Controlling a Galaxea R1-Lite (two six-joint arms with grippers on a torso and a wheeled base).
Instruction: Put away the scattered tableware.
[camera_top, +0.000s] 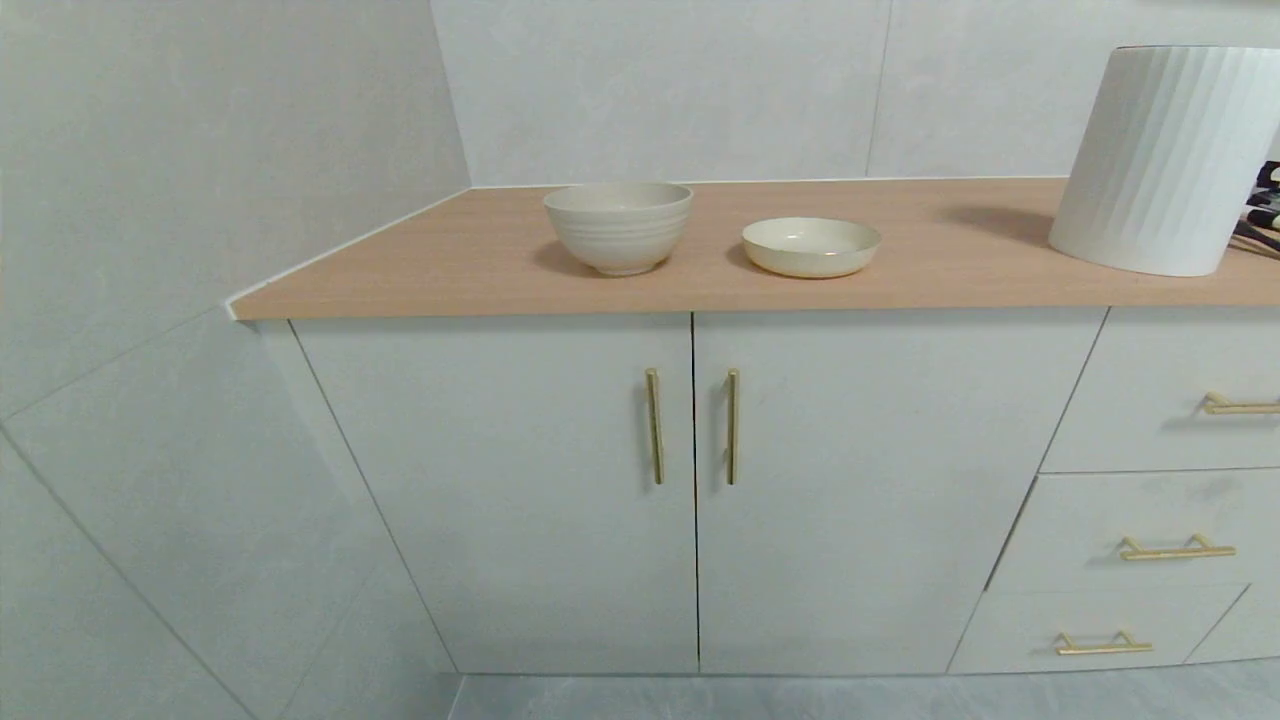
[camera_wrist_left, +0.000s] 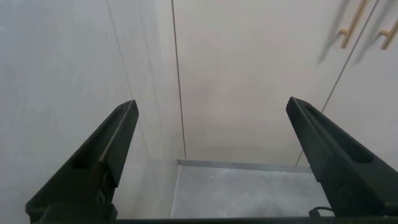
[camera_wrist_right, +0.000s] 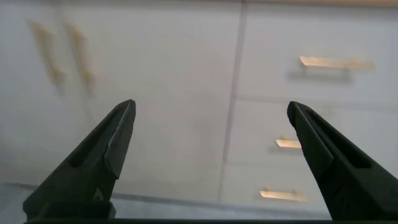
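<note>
The wooden desk (camera_top: 930, 285) ends on the left in a slanted corner against the tiled wall (camera_top: 200, 150), and its front edge runs straight across above the cupboard fronts. On it stand two pieces of tableware. One ribbed bowl (camera_top: 619, 227) sits toward the left end, set back from the front edge. One shallow dish (camera_top: 810, 246) is to its right, apart from it and a little nearer that edge. A stretch of bare wood lies between the dish and a tall white ribbed container (camera_top: 1160, 160) at the right, with some dark items (camera_top: 1262, 215) just beyond it that I cannot make out.

Below are two shut doors, each with one upright gold handle (camera_top: 654, 425) (camera_top: 733, 426) beside the middle seam. To their right are three drawers (camera_top: 1130, 540), each with a gold bar.

The left gripper (camera_wrist_left: 211, 104) hangs low with its fingers spread wide, facing the left door where it meets the wall and the floor (camera_wrist_left: 236, 193). The right gripper (camera_wrist_right: 210, 104), equally spread and holding nothing, faces the seam between the doors and the drawers.
</note>
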